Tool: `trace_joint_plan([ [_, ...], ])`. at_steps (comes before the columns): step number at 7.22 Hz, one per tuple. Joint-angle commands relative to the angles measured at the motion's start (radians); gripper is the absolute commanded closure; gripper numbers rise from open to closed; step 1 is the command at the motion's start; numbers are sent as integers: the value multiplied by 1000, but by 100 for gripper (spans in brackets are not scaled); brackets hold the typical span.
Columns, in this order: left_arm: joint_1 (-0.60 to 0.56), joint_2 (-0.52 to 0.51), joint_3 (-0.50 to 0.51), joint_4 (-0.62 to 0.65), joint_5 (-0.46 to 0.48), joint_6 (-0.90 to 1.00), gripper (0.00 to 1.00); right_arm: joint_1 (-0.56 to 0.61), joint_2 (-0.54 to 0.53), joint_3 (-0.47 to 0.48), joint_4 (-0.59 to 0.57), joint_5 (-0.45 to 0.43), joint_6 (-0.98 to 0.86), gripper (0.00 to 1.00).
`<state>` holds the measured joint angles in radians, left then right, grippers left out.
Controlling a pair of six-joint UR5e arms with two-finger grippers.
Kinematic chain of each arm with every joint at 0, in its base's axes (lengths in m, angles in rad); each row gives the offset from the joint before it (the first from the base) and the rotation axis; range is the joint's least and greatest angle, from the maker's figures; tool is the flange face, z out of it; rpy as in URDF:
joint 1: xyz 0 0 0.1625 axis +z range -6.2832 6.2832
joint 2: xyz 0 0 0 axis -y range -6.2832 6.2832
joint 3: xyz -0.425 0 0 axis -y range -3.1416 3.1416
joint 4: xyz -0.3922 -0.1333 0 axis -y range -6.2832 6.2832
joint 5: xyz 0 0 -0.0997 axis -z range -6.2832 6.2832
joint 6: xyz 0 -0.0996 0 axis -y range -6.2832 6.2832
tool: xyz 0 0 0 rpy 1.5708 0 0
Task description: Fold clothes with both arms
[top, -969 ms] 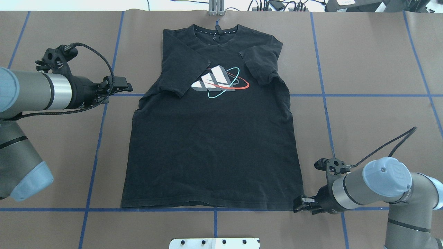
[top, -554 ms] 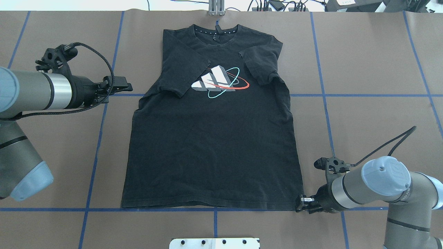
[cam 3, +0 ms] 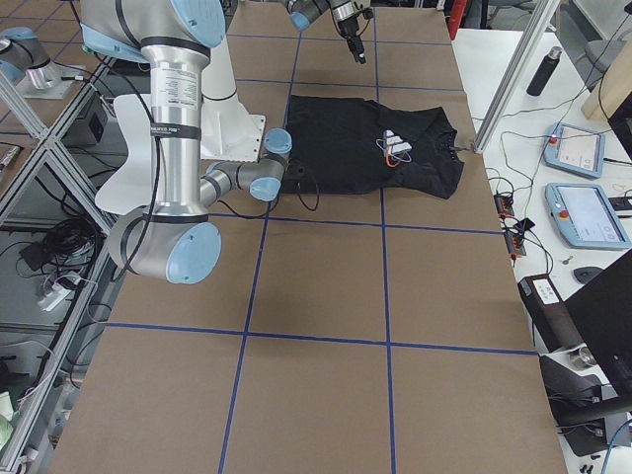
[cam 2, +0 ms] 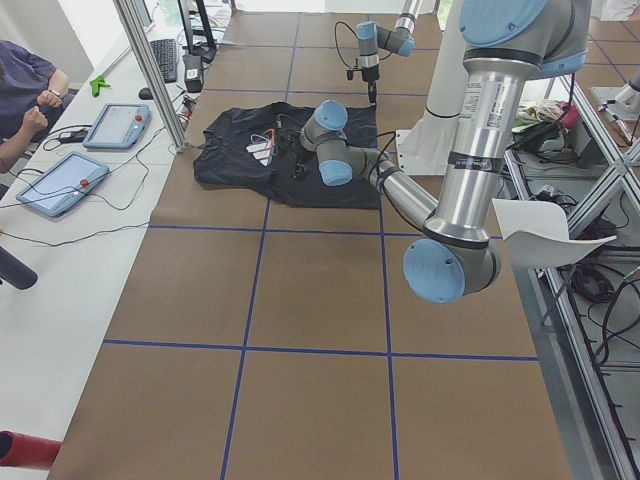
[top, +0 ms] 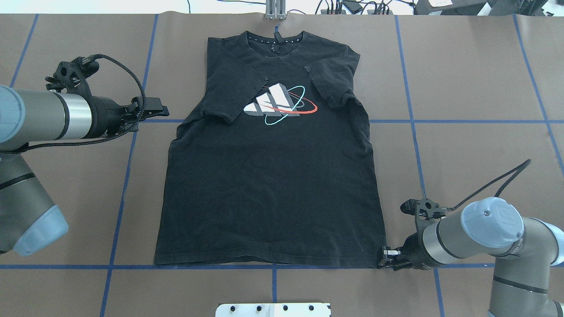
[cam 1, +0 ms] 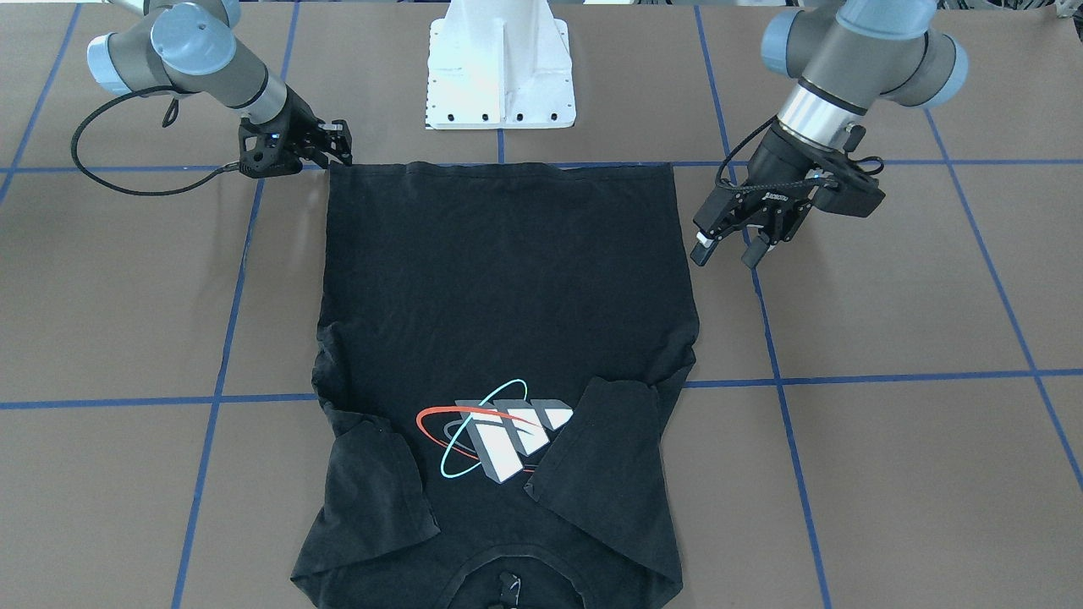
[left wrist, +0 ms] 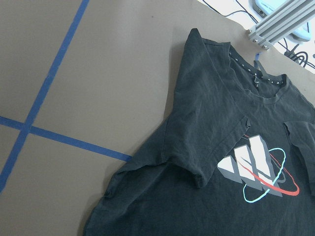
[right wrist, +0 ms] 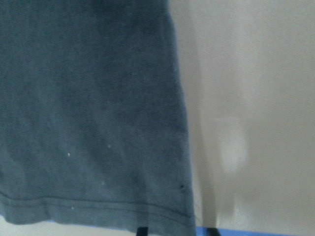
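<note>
Both left tool (cam 1: 726, 254) and right tool (top: 383, 259) stand parted beside the wrinkled black T-shirt (top: 273, 189).

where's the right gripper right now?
Overhead view, lower right: the right gripper is at the T-shirt's hem corner nearest the robot on its right side, just above the blue tape line.

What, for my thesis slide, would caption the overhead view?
Logo-up T-shirt, sleeves folded in; right claw at hem corner, left claw alongside.
</note>
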<state>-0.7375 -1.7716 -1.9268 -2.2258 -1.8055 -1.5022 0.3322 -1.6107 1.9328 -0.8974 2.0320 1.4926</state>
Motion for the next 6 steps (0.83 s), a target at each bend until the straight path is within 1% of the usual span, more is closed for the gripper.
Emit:
trace_joint_plan([
  [1,1,0,-1,0,0,0,1,2,0,-3,-6,2,0,50],
  [4,1,0,-1,0,0,0,1,2,0,-3,-9,2,0,50],
  [5,0,0,-1,0,0,0,1,2,2,-3,-9,2,0,66],
  [6,1,0,-1,0,0,0,1,2,2,-3,-11,2,0,85],
])
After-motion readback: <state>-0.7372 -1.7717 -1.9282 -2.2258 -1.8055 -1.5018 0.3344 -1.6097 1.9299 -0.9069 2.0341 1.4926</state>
